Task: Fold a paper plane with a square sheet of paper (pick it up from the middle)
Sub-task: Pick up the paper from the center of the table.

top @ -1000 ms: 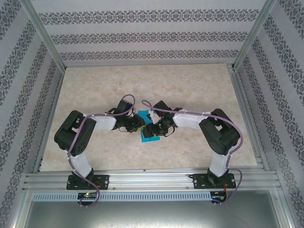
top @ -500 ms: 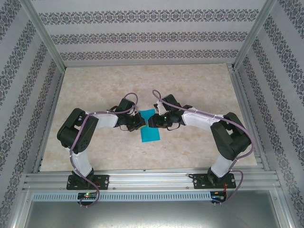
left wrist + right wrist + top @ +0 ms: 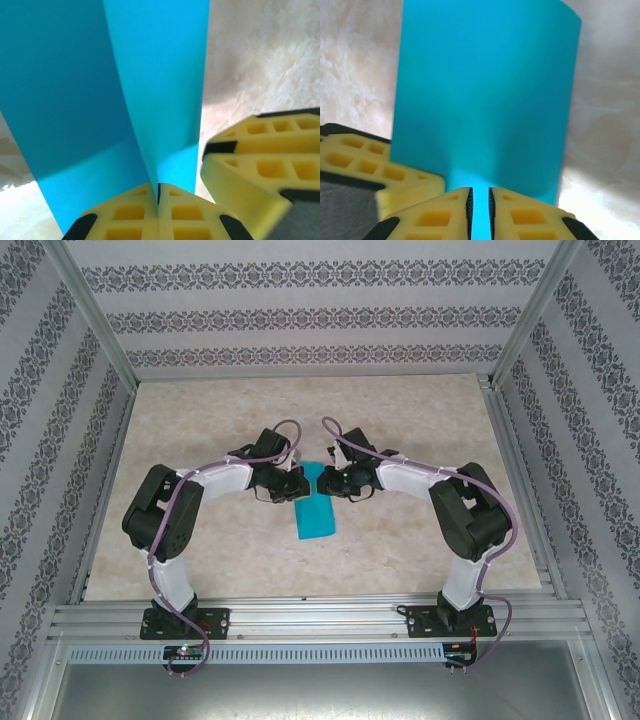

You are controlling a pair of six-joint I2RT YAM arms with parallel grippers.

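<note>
At mid-table, your left gripper (image 3: 158, 195) is pinched tight on the square sheet of paper (image 3: 150, 75); right gripper (image 3: 480, 195) nearly closed, thin slit straddling its edge.

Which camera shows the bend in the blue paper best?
The left wrist view: close up, the teal-blue paper sheet shows a sharp crease running from the shut fingertips of the left gripper. The right wrist view shows the sheet as a broad, smoother face. The top external view shows it small, crease unreadable.

Left fingers (image 3: 125, 218) pinch the folded teal paper (image 3: 150, 75).
</note>
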